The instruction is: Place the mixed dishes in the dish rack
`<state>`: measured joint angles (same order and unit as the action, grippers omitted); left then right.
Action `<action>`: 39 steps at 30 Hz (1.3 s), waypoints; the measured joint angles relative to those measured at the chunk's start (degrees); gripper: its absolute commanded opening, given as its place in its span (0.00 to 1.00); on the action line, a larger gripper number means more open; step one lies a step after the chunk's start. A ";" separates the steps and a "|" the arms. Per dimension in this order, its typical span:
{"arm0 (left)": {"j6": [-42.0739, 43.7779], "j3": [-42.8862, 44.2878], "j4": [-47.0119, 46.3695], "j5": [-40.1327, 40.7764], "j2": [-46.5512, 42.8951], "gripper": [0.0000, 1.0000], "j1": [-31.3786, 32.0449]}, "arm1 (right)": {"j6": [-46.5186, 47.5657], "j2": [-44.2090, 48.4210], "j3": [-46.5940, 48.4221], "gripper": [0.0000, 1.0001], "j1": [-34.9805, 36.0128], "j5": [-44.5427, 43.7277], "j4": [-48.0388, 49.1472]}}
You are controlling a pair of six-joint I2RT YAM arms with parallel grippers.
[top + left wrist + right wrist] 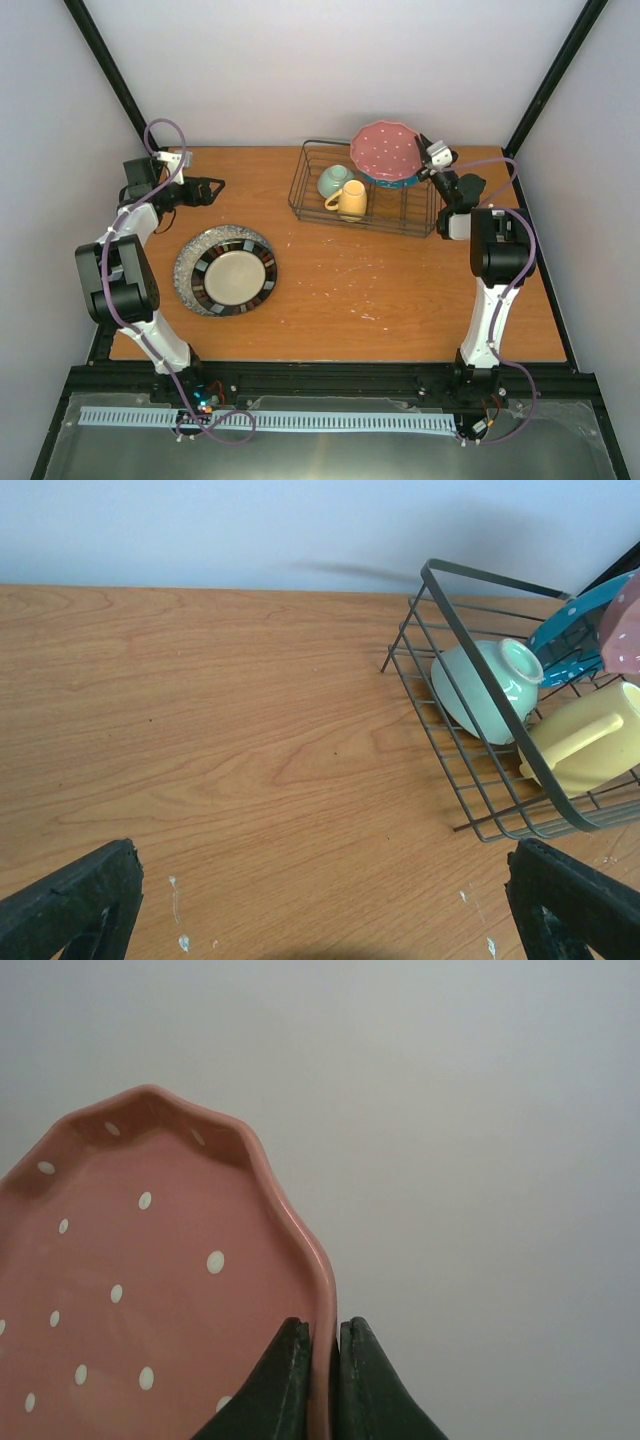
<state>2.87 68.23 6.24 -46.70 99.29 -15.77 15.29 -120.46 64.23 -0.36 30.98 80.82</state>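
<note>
My right gripper (428,163) is shut on the rim of the pink white-dotted plate (388,150) and holds it tilted above the right end of the black wire dish rack (310,200); the wrist view shows the plate (150,1300) pinched between the fingertips (285,1380). The teal white-dotted plate (398,182) stands in the rack under it. The pale green bowl (334,180) and the yellow mug (349,199) lie in the rack's left part. The dark-rimmed cream plate (236,275) lies on the grey speckled plate (190,262) at the table's left. My left gripper (212,187) is open and empty, left of the rack.
The left wrist view shows bare wooden table (220,740) between the open fingers, with the rack's corner (440,590), bowl (485,685) and mug (590,740) at right. White walls close the back and sides.
</note>
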 measured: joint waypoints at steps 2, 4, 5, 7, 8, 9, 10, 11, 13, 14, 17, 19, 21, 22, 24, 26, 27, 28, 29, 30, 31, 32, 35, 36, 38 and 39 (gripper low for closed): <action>0.24 0.02 0.35 0.00 0.20 1.00 0.00 | 1.38 -0.72 0.74 0.03 -0.04 0.22 -0.02; 0.57 0.48 1.03 0.00 0.79 1.00 0.00 | 2.38 -1.60 1.90 0.03 -0.11 0.68 -0.04; 0.74 0.81 1.22 0.00 1.22 1.00 0.00 | 2.71 -1.97 2.38 0.03 -0.11 0.79 -0.09; 1.14 1.40 1.79 0.04 1.92 1.00 0.00 | 3.45 -2.97 3.89 0.03 -0.15 1.27 -0.09; 1.29 1.75 2.34 0.11 2.25 1.00 0.00 | 3.78 -3.45 4.57 0.03 -0.17 1.57 -0.07; 1.51 1.99 2.73 0.22 2.49 1.00 0.00 | 4.00 -3.82 5.09 0.03 -0.20 1.90 -0.09; 1.68 2.16 3.08 0.24 2.71 1.00 0.00 | 4.22 -4.20 5.51 0.03 -0.24 2.32 -0.04; 1.81 2.34 3.37 0.28 2.86 1.00 0.00 | 4.42 -4.44 5.73 0.03 -0.26 2.60 -0.04; 2.03 2.69 3.96 0.39 3.28 1.00 0.00 | 5.05 -4.59 5.75 0.03 -0.37 3.15 -0.07; 2.10 2.82 4.07 0.42 3.48 1.00 0.00 | 5.42 -4.59 5.68 0.03 -0.39 3.30 -0.07; 2.12 2.89 4.11 0.37 4.33 1.00 0.00 | 6.86 -4.55 4.20 0.03 -0.55 3.43 0.70; 2.12 2.89 4.09 0.26 4.98 1.00 0.00 | 7.91 -4.52 1.92 0.03 -0.83 3.32 1.97; 2.12 2.89 4.09 0.13 5.60 1.00 0.00 | 9.03 -4.52 0.22 0.03 -1.14 3.56 2.40; 2.12 2.89 4.09 0.11 5.84 1.00 0.00 | 9.64 -4.52 -0.57 0.03 -1.25 3.61 2.29; 2.12 2.89 4.11 0.02 6.27 1.00 0.00 | 10.97 -4.52 -2.05 0.03 -1.55 3.85 2.14; 2.12 2.89 4.11 0.00 6.43 1.00 0.00 | 12.15 -4.52 -2.84 0.03 -1.77 4.07 2.08; 2.14 2.89 4.11 -0.02 6.45 1.00 0.00 | 12.96 -4.52 -3.10 0.03 -1.84 4.26 2.01; 2.14 2.89 4.11 -0.02 6.45 1.00 0.00 | 13.68 -4.52 -3.32 0.03 -1.88 4.44 1.92; 2.14 2.89 4.11 -0.04 6.45 1.00 0.00 | 14.47 -4.52 -3.61 0.03 -1.92 4.57 1.81; 2.14 2.89 4.11 -0.04 6.47 1.00 0.00 | 15.39 -4.50 -3.98 0.03 -1.95 4.66 1.81; 2.14 2.89 4.11 -0.04 6.49 1.00 0.00 | 16.39 -4.44 -4.48 0.03 -2.08 4.98 2.10; 2.14 2.89 4.11 -0.04 6.51 1.00 0.00 | 17.27 -4.24 -4.85 0.03 -2.16 5.40 2.08; 2.14 2.89 4.11 -0.04 6.64 1.00 0.00 | 20.83 -3.72 -6.80 0.03 -2.25 6.12 1.25; 2.14 2.89 4.11 -0.04 6.71 1.00 0.00 | 21.55 -3.69 -7.30 0.03 -2.29 6.16 1.46; 2.12 2.89 4.11 -0.04 6.82 1.00 0.00 | 22.64 -2.97 -8.13 0.03 -2.29 6.71 1.53; 2.08 2.89 4.09 -0.04 6.84 1.00 0.00 | 23.17 -2.64 -8.59 0.05 -2.27 6.99 1.57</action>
<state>4.95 71.11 10.33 -46.74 106.13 -15.77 38.46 -123.11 55.64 -2.63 37.98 82.39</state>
